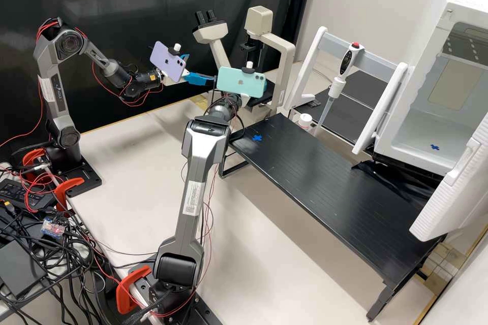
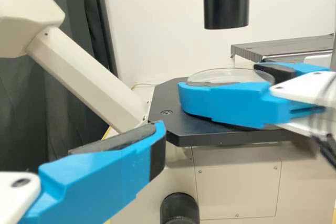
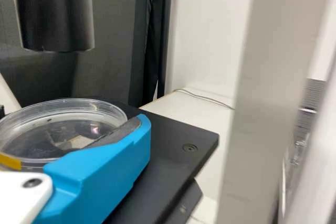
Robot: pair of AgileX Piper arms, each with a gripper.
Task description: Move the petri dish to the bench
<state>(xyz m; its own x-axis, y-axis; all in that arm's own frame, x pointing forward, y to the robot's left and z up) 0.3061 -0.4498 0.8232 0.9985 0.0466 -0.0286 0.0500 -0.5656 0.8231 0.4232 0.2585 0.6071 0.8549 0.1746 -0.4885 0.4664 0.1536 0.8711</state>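
Curtain (image 1: pixel 117 5): dark, behind the microscope (image 2: pixel 86 74);
Right gripper (image 2: pixel 219 78): closed on the dish (image 3: pixel 58 124);
Left gripper (image 1: pixel 200 68): wide, empty;
Risk: uneven pinch may tip it; high lift may hit the tube (image 2: pixel 226 1)

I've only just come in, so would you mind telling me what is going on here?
The right pincer has the petri dish gripped between its fingers, at the microscope stage; whether the dish is lifted clear of the stage, I can't tell. The left pincer is open, close by on the other side. The dish is meant for the bench and is not there yet.
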